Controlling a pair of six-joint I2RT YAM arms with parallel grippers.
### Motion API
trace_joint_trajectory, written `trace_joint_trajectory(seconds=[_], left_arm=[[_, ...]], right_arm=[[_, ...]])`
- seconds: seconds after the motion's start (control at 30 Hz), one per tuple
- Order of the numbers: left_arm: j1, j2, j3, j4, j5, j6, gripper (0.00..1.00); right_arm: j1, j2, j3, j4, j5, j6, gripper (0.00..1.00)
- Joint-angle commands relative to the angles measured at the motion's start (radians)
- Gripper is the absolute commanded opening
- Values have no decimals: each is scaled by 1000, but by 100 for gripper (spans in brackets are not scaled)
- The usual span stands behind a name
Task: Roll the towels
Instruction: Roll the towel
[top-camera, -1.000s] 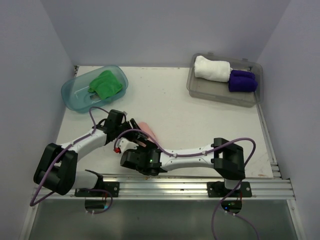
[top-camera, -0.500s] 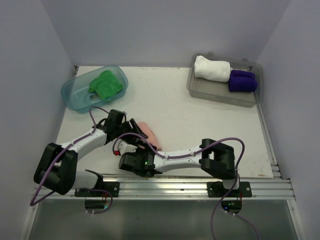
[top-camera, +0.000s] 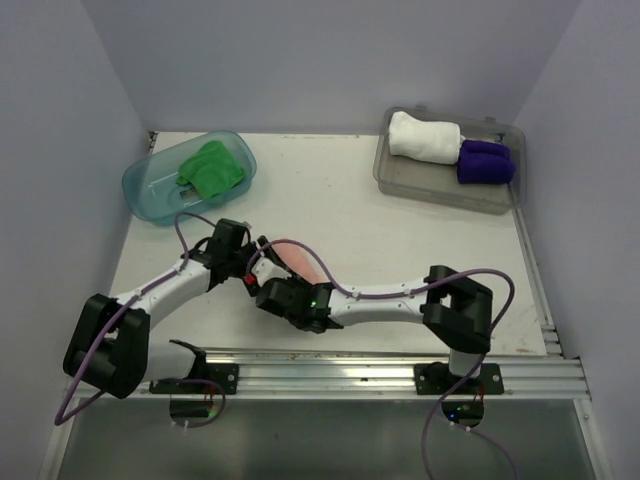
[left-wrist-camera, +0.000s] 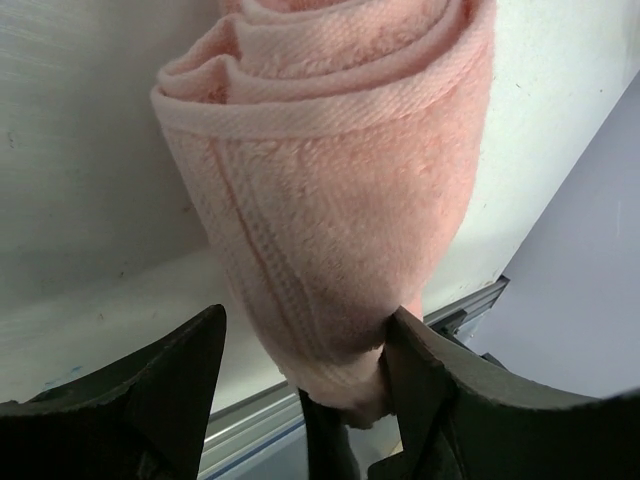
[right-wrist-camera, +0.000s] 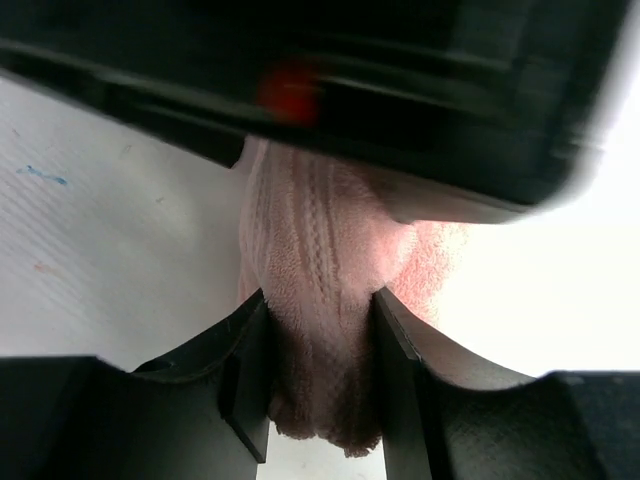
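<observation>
right jaws: pinching one end of the pink towel (right-wrist-camera: 320, 260), pads (right-wrist-camera: 250, 380) pressed into both flanks; likely clamping so the roll can't unwind.
left jaws: spread around the same roll; one pad touches cloth, the other stands off. Reads as a guide, not a grip.
pink towel: rolled, layers visible at its end, low on the table (top-camera: 400, 230) at 7 o'clock, between both wrists.
step: probably securing the roll before moving it.
green towel (top-camera: 212, 167): 10 o'clock, bunched in the teal tub (top-camera: 150, 195); looks queued.
white towel (top-camera: 425, 137), purple towel (top-camera: 485, 160): 2 o'clock, rolled, just beside each other in the grey tray (top-camera: 440, 190); looks like the done pile.
</observation>
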Motion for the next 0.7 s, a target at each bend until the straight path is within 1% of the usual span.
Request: trace_joint_trajectory(seconds=[0.0,0.07,0.1,0.13,0.23,0.37,0.5,0.67], left_arm=[[12,-36,29,-46,-11,21,68],[21,-55,31,-49,-13,21,68],[25,-58,32,-51,-14,21,68],[27,-64,34,-51,-13,28,68],[27,-55,38,-46,-8,37,70],[22,-32,37,-22,13,48,72],[9,-7,41,23,31,49,72],[-10,72,72,84,56,60,70]], right_arm=[[-98,-92,-95,53,-263,104,17],[-128,-161,-161,85,-334,152,17],[-160,-179,-180,112,-395,169,17],[-189,-220,-217,125,-421,202,17],[-226,-270,-270,178,-523,274,17],[-257,-336,-341,218,-573,339,17],[-263,-365,-375,249,-607,385,17],[-272,-394,-404,254,-612,410,19]])
